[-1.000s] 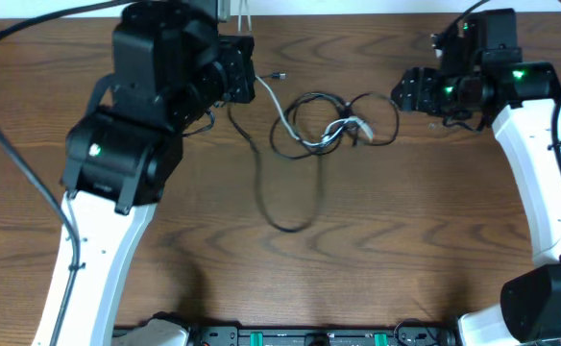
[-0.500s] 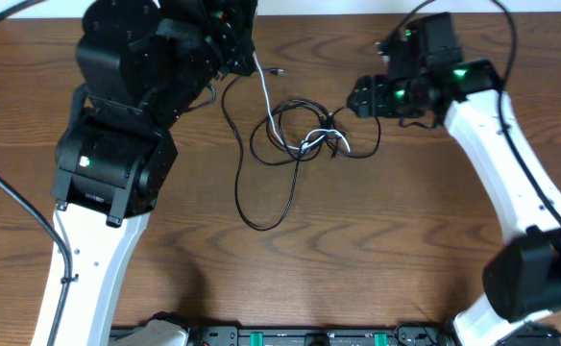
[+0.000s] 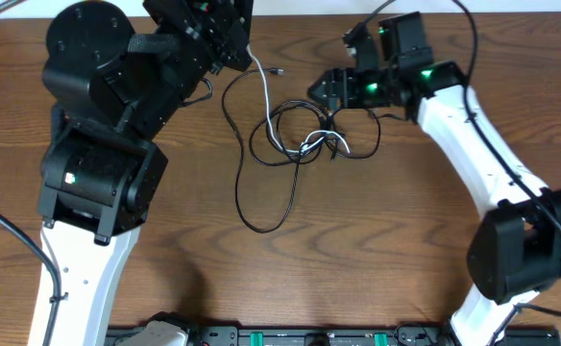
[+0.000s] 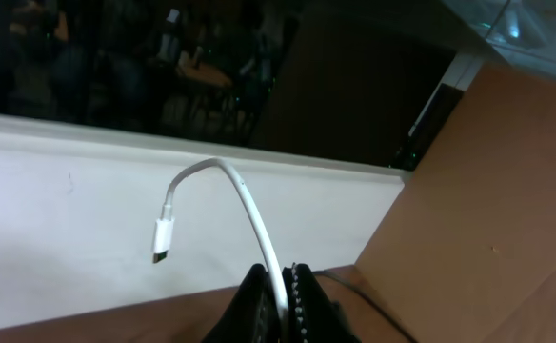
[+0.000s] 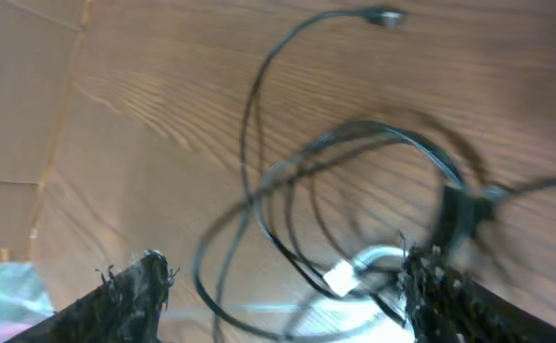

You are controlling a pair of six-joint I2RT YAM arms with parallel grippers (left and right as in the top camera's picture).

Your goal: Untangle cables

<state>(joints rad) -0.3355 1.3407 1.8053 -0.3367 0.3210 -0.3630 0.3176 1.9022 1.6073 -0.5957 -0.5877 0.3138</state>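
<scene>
The cables [image 3: 304, 139] lie in a tangle at the table's middle back: thin black cords in loops, with one long black loop [image 3: 261, 223] trailing toward the front. A white cord [image 3: 265, 94] rises from the tangle to my left gripper [image 3: 247, 53]. In the left wrist view that gripper [image 4: 283, 286] is shut on the white cord [image 4: 249, 205], whose plug end [image 4: 162, 243] sticks out free. My right gripper [image 3: 327, 91] is open above the back edge of the tangle. In the right wrist view its jaws [image 5: 283, 295] straddle the black loops [image 5: 287, 191] and a white plug [image 5: 340, 276].
A small black plug end [image 3: 279, 72] lies near the back edge, also shown in the right wrist view [image 5: 383, 16]. The brown wooden table [image 3: 405, 250] is bounded by a white wall at the back. Thick black arm leads hang at the far left.
My right gripper has moved left, up to the tangle. My left arm has risen with the white cord, and the tangle has been drawn a little to the left.
</scene>
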